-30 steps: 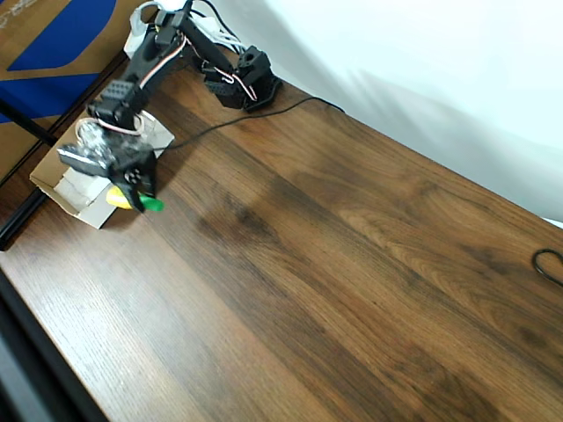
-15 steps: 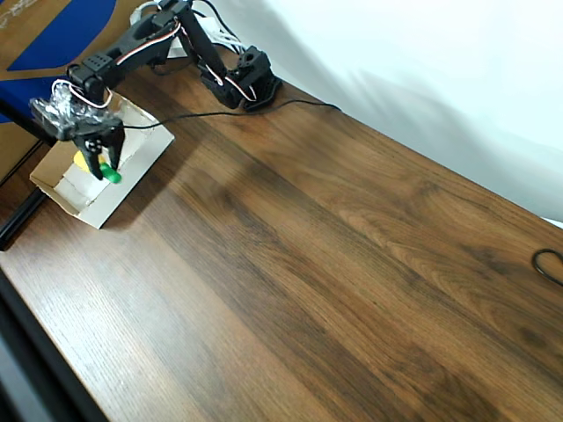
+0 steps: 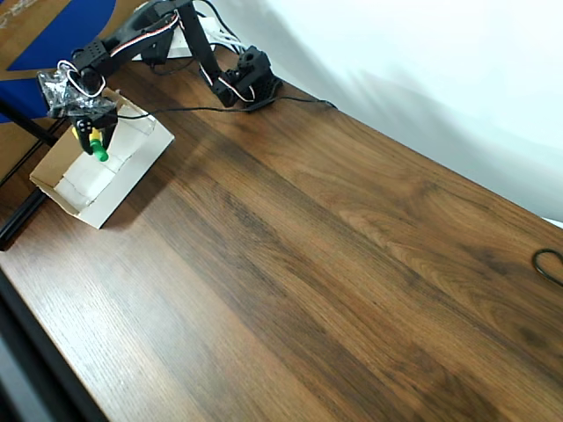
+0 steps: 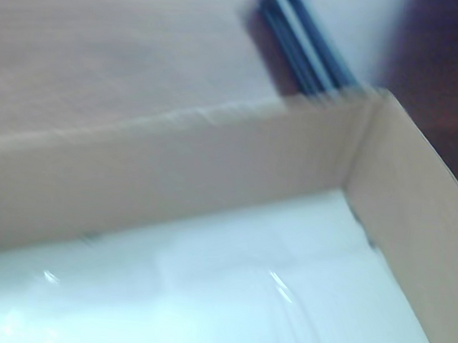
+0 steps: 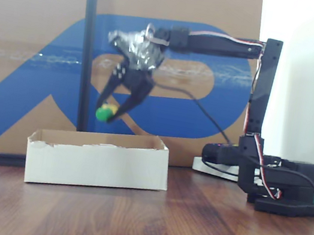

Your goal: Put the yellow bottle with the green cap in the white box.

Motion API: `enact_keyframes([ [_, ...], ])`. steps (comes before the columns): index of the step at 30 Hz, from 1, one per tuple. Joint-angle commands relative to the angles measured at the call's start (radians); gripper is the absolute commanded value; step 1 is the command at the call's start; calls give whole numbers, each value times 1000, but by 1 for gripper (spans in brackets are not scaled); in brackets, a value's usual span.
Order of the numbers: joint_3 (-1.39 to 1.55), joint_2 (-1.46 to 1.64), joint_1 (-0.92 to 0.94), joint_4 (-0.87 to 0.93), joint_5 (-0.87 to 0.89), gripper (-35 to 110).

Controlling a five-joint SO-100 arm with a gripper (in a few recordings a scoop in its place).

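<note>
Yellow bottle w/ green cap point(image 5: 107, 112) clamped in pincer point(image 5: 111, 113) tips, held above white box point(image 5: 98, 162), not touching

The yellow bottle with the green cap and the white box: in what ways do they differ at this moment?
The yellow bottle with the green cap is tiny and hangs in the air, clamped in the gripper; the white box is much larger and rests on the table. The bottle is yellow and green; the box is white with brown edges.

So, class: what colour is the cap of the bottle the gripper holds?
Bright green: the cap shows best in the fixed view.
</note>
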Motion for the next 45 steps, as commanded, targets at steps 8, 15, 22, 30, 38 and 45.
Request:
enact_keyframes([
  [8,17,77,-5,-31,6,8],
  [15,74,120,5,-60,17,19],
  [22,92,175,3,-57,11,9],
  [30,212,342,-153,-87,18,0],
  [38,595,762,-350,-301,35,0],
  [45,965,1258,-419,-417,3,7],
])
